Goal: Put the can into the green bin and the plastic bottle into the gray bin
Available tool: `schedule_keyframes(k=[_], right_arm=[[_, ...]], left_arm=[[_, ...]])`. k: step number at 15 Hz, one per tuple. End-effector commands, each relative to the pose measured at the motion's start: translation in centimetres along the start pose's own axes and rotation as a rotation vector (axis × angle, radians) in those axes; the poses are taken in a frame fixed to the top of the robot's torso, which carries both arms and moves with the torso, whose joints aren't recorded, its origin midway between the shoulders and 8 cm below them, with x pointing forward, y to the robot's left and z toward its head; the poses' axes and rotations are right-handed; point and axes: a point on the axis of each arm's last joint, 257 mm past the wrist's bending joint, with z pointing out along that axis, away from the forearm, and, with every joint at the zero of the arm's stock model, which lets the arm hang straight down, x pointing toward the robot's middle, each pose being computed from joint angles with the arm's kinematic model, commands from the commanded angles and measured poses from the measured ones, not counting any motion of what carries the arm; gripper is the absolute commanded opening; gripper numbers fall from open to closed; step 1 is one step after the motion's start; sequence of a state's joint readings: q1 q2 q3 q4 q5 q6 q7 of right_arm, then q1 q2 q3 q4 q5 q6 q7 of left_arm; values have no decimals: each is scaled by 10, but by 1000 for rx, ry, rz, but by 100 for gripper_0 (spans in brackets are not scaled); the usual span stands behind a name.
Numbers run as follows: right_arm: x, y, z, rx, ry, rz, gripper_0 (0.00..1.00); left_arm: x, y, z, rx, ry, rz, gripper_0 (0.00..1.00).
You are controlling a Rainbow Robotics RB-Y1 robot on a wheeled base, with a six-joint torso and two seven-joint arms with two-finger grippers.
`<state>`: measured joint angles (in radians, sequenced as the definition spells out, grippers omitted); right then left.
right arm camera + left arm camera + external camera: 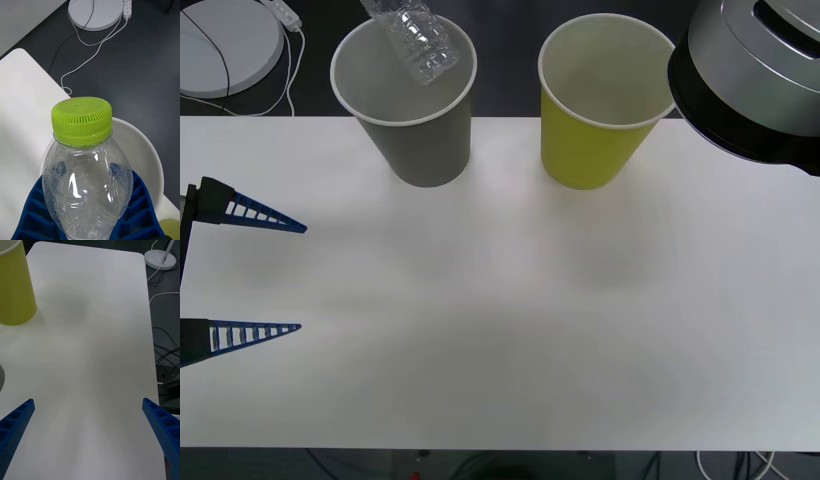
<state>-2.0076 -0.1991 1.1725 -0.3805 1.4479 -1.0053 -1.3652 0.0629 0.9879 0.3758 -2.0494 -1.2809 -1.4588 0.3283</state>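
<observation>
While my right gripper [84, 225] holds its blue fingers [140, 210] closed against both sides of the one plastic bottle [86, 176], that bottle hangs above the open mouth of the gray bin [415, 110]. In the front view the clear ribbed body [418, 38] tilts down over the gray bin's white rim, its lower end inside the rim's outline; whether it touches the inner wall I cannot tell. From my right wrist I see its single yellow-green cap [81, 120] pointing up toward me, with the pale curve of the bin [150, 157] just behind it.

Two bins stand on the white table [510, 320], side by side near its far edge: the gray one toward my left, the green bin [595, 120] toward my right, upright and apart from each other.

My left gripper [265, 272] hangs still over the table's left side, its two blue fingers [15, 423] spread wide with nothing between them.
</observation>
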Motion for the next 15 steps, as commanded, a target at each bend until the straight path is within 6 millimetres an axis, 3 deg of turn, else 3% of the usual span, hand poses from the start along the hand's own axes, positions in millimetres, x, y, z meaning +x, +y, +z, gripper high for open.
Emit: schedule_keyframes(k=[1,2,15], right_arm=[[1,-8,0,13,0,-39,77],[1,-10,-1,15,-2,-65,100],[-1,-3,3,4,-12,-76,100]], left_arm=[[0,0,0,0,0,0,100],[0,0,0,0,0,0,100],[0,0,0,0,0,0,100]])
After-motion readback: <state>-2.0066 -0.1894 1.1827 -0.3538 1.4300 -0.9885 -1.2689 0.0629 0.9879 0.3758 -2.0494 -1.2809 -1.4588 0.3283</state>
